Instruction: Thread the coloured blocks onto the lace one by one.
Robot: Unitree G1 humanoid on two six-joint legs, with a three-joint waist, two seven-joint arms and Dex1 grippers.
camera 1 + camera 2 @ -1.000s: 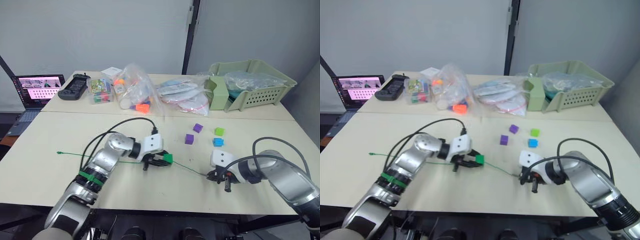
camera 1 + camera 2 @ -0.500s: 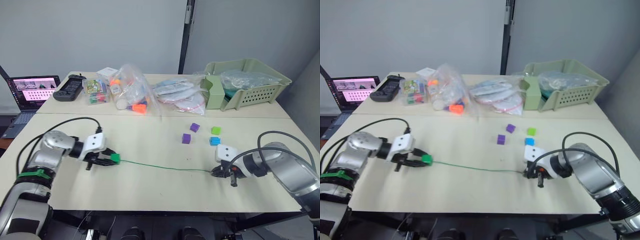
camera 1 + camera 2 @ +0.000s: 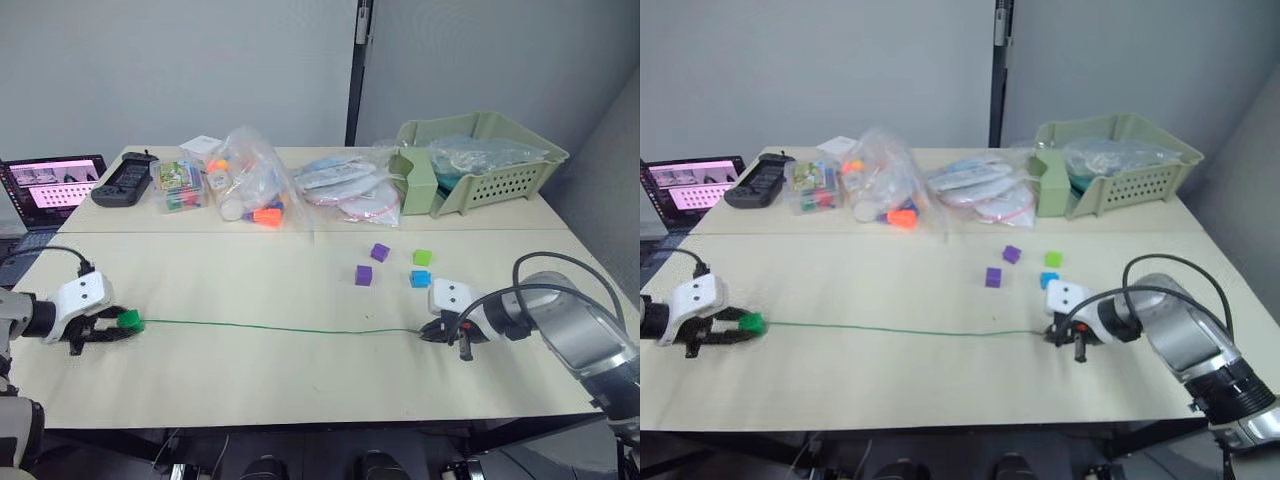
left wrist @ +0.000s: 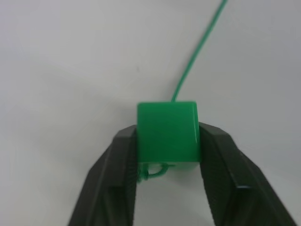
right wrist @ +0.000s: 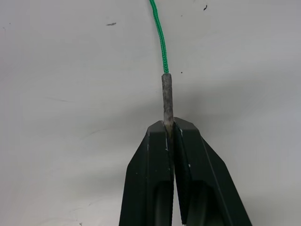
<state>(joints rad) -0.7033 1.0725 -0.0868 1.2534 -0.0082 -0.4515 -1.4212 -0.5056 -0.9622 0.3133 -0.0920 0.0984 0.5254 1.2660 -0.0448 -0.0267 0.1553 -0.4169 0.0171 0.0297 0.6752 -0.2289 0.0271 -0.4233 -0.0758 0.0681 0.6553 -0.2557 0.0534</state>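
Progress: one block threaded, four left

Room on the surface (image 3: 300, 390) is judged ample: the broad middle band is bare, crossed only by the lace (image 3: 280, 328), which is stretched nearly straight from one side to the other. Clutter is confined to the far edge, where a green basket (image 3: 480, 165), clear bags (image 3: 250, 180) and a laptop (image 3: 45, 185) are ranged, well apart from the working zone. The left end effector (image 3: 118, 325) is seen close to the left edge of the surface, so little outward travel is judged to remain on that side; the near edge is also not far from the lace.

One block, the dark green block (image 4: 167, 133), is pinched between the left fingers, with the lace passing through it and a small knot visible just behind. The stiff tip (image 5: 167, 96) is gripped by the right end effector (image 3: 440, 334), its fingers pressed together on it.

Four blocks are judged unthreaded: two purple blocks (image 3: 364, 275), a lime green block (image 3: 422, 257) and a blue block (image 3: 420, 278), grouped near the right end effector.
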